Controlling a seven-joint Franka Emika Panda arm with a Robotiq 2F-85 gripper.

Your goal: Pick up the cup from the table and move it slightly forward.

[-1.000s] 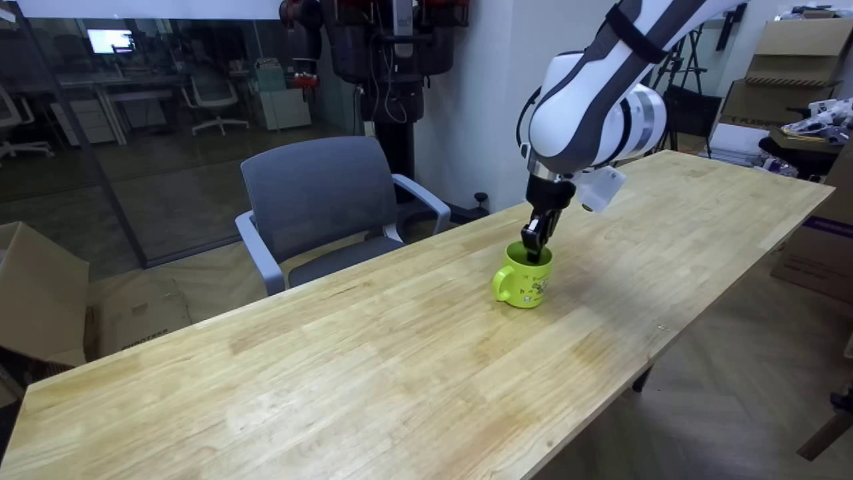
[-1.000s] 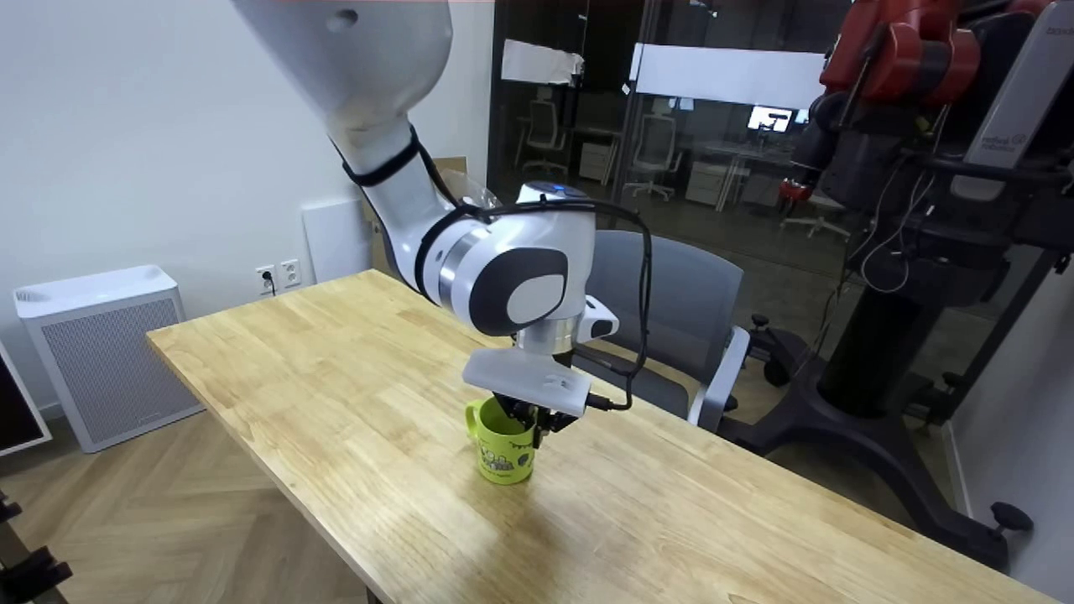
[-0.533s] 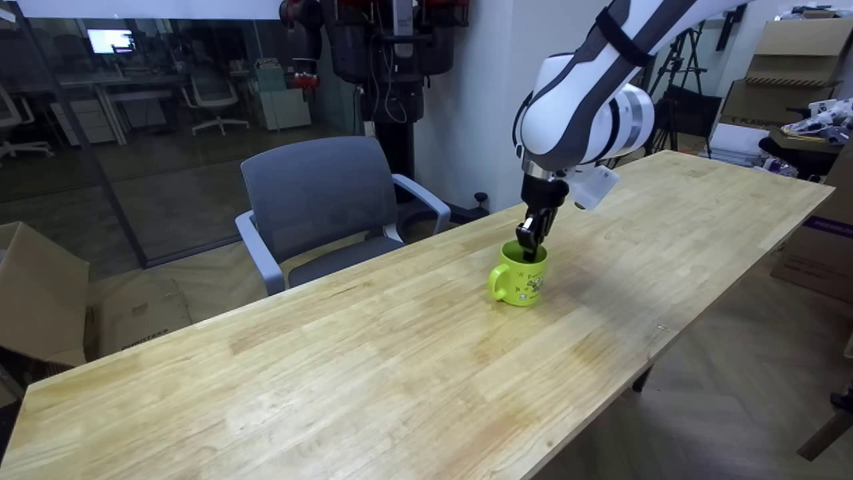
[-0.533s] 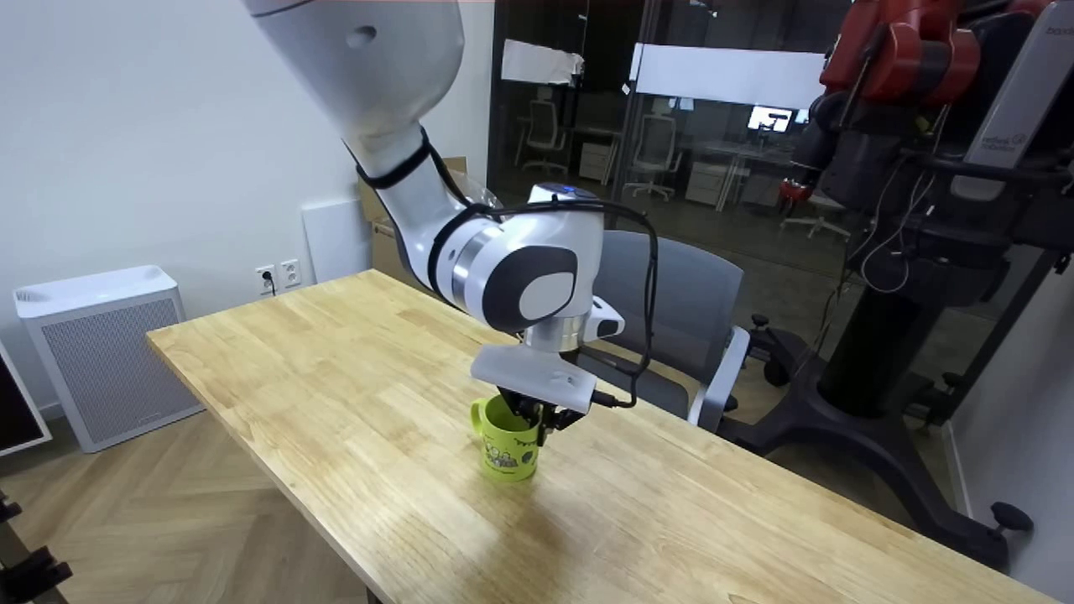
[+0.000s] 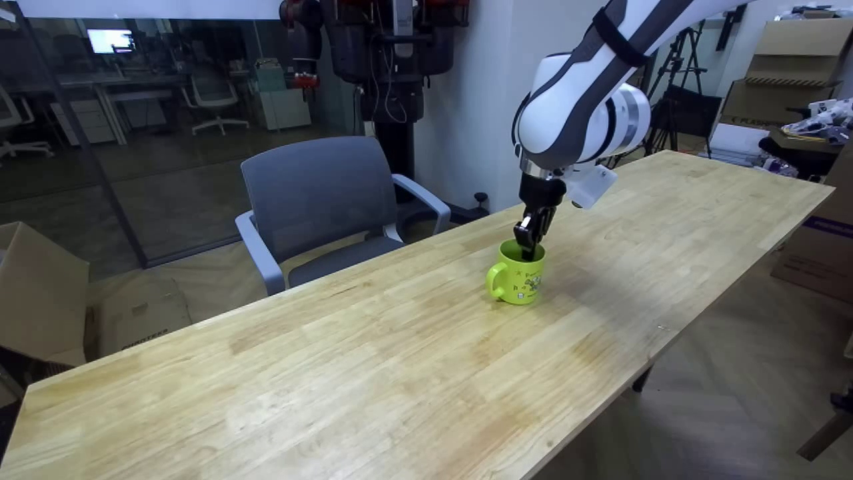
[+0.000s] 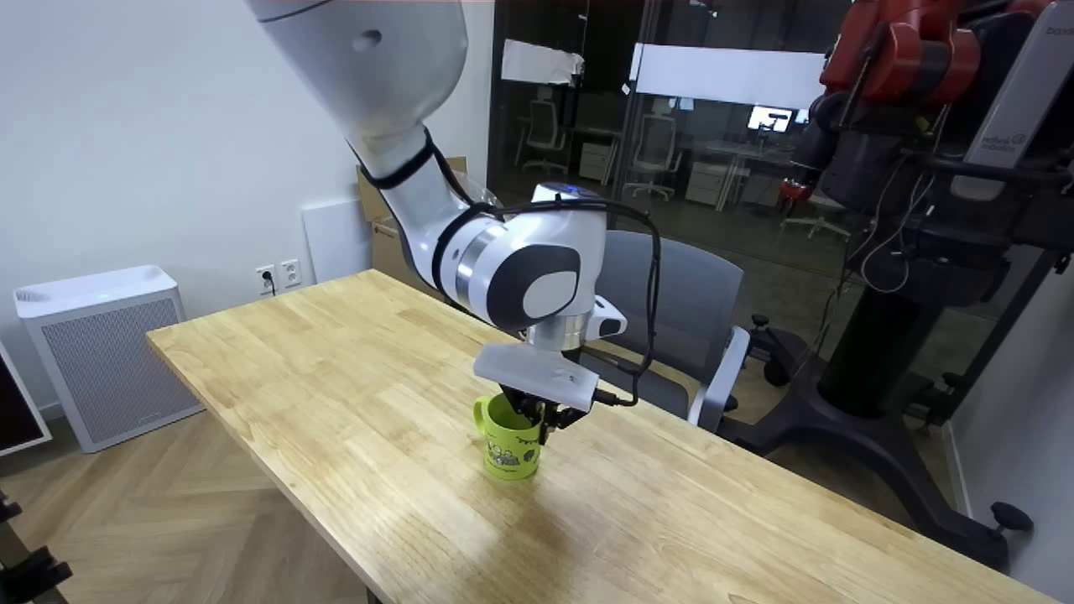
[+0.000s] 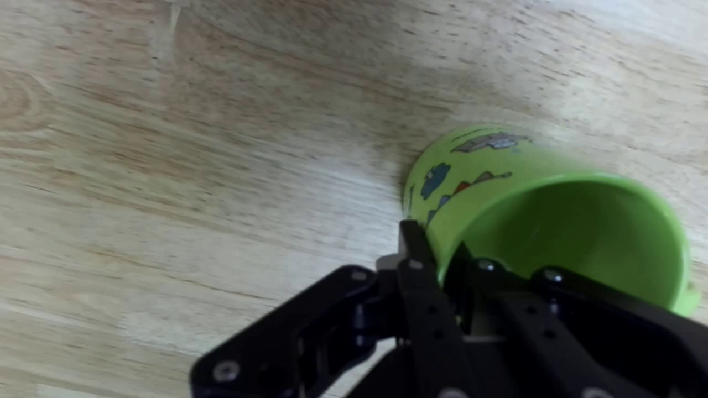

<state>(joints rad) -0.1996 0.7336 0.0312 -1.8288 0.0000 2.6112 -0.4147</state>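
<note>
The lime-green cup (image 5: 520,283) with printed figures stands upright at the wooden table (image 5: 373,373), and I cannot tell whether its base touches the top. It also shows in an exterior view (image 6: 510,453), handle on the left. My gripper (image 5: 529,252) points down over the cup's rim, one finger inside and one outside. In the wrist view the black fingers (image 7: 437,249) are closed on the near wall of the cup (image 7: 575,237), which leans across the right side of that view. The inner fingertip is partly hidden by the cup.
A grey office chair (image 5: 320,193) stands at the table's long edge, its armrest close to it. A dark robot stand (image 6: 864,403) is behind. A white air purifier (image 6: 117,352) stands on the floor past the table's end. Cardboard boxes (image 5: 40,293) lie beside the table.
My gripper and the cup have moved together a short way, leftward and slightly up in one exterior picture, rightward and slightly up in the other. The grip on the rim looks the same.
</note>
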